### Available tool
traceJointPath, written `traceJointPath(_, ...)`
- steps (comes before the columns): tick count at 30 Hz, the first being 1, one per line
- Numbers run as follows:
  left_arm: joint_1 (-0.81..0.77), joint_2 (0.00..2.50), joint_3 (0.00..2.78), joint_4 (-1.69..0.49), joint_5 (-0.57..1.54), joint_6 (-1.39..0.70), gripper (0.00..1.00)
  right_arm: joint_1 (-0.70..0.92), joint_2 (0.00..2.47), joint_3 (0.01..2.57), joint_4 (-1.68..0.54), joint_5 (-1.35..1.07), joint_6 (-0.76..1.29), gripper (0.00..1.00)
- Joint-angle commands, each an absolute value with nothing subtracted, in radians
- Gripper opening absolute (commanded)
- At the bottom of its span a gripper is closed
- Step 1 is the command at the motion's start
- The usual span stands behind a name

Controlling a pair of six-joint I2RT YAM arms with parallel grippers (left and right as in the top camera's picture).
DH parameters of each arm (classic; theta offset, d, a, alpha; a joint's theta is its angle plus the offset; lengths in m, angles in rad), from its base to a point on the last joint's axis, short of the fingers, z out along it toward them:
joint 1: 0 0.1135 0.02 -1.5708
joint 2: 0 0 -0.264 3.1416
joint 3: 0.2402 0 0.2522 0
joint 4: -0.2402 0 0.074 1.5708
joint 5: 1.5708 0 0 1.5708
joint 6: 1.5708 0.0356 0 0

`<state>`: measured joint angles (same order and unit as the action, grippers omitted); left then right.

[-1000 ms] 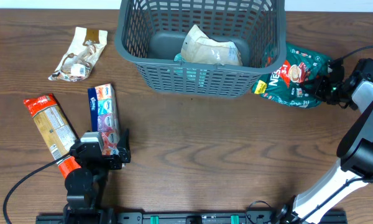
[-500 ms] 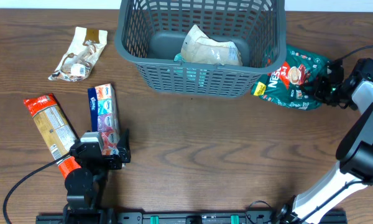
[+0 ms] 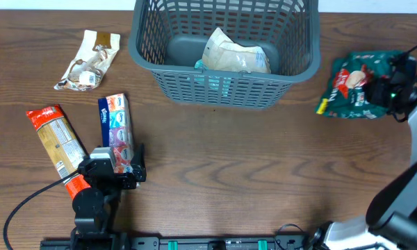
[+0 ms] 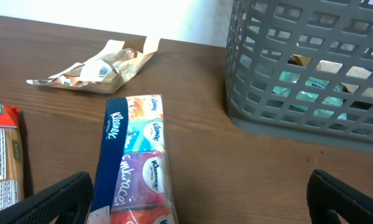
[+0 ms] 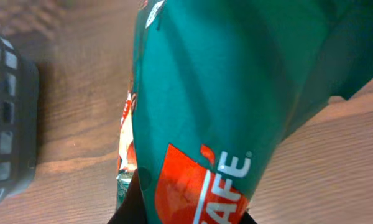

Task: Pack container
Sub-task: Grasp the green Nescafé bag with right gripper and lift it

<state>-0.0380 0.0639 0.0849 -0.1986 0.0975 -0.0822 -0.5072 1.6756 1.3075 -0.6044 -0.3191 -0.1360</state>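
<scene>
- Brown wooden table [image 3: 229, 180]: bears all that follows.
- Dark grey basket [image 3: 222, 89] [image 4: 298, 93] [image 5: 3, 124]: stands upright at the far middle of the table, with slotted sides and a thick rim. Holds a pale crinkled bag [image 3: 233, 52] lying across its floor. Shows only as a dark corner at the left edge of the right wrist view.
- Green coffee bag [image 3: 358, 94] [image 5: 236, 93]: outside the basket, to its right and clear of its rim. Fills most of the right wrist view, with red and white lettering at the lower end. Cannot tell whether it rests on the wood or hangs just above it.
- Red-and-orange packet [image 3: 55, 146] [image 4: 3, 162]: lies flat and slanted at the near left.
- Tissue pack [image 3: 116, 128] [image 4: 137, 162]: lies lengthwise just right of that packet, well apart from the basket.
- Crumpled wrapper [image 3: 90, 61] [image 4: 96, 65]: lies at the far left, beside the basket but not touching it.
- Right claw [image 3: 396, 87]: pinches the green coffee bag at its right edge. Mostly hidden behind the bag, so cannot tell how narrow the gap is.
- Left claw [image 3: 118, 167] [image 4: 199, 199]: spread wide, with dark fingers [image 4: 56, 199] in both lower corners of its wrist view. Hovers over the near end of the tissue pack and grips nothing.
</scene>
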Motion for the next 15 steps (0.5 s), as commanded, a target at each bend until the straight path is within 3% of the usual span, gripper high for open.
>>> traceJointPath(1,-0.043,0.065,0.070,-0.224,0.097,-0.092,0.99,-0.495,1.596,1.322,-0.586,-0.362,-0.163,0.01)
traceJointPath(15,-0.043,0.065,0.070,-0.224,0.097,-0.092,0.99,-0.452,1.574,1.361,-0.603,-0.342,-0.166,0.01)
